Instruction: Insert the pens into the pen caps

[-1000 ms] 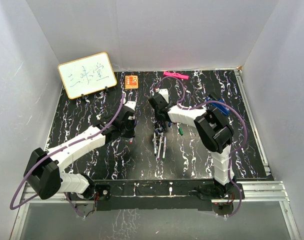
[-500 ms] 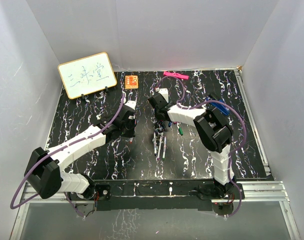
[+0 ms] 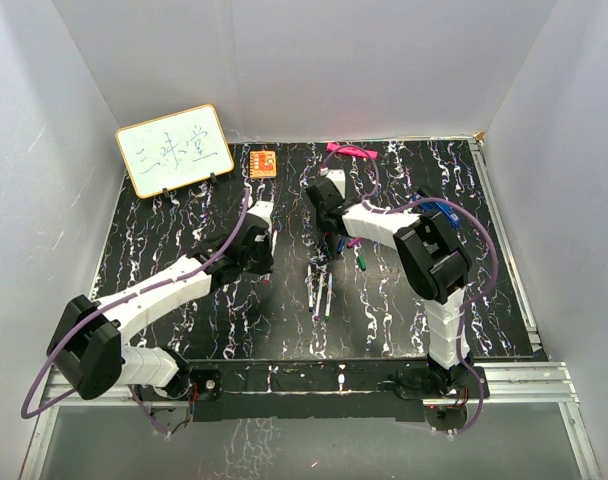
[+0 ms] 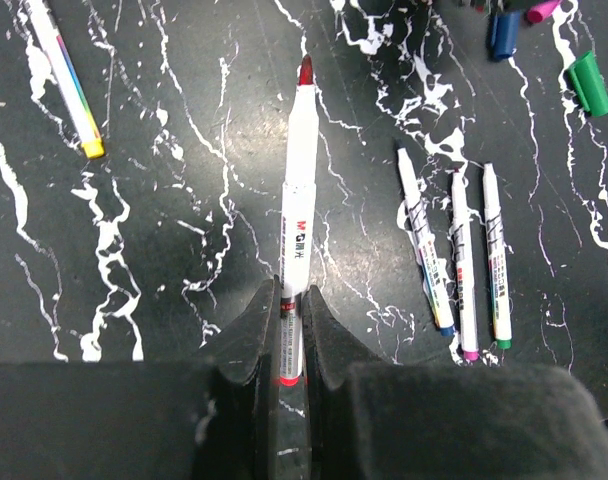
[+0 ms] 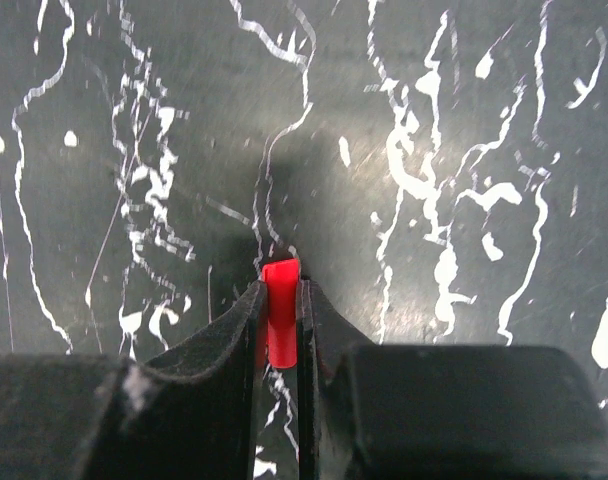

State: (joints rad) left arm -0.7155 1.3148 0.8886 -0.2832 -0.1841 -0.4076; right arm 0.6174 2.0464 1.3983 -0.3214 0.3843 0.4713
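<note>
My left gripper [image 4: 292,300] is shut on the back end of a white pen with a red tip [image 4: 296,200], which points away from me above the table. Between the pads of my right gripper [image 5: 280,290] sits a small red pen cap [image 5: 280,315], and that gripper is shut on it. A yellow-ended pen [image 4: 66,80] lies apart at the upper left of the left wrist view. Three more pens lie side by side on the table: blue [image 4: 424,240], purple [image 4: 462,262] and green [image 4: 494,255]. Blue [image 4: 503,32], purple [image 4: 542,10] and green [image 4: 589,82] caps lie beyond them.
A small whiteboard [image 3: 174,150] stands at the back left. An orange square block [image 3: 263,162] and a pink marker [image 3: 349,150] lie near the back wall. White walls close in the black marbled table [image 3: 164,240] on three sides.
My right gripper has shut on the red cap and drawn back from the pens toward the far side. The left arm has shifted slightly, still holding the red-tipped pen.
</note>
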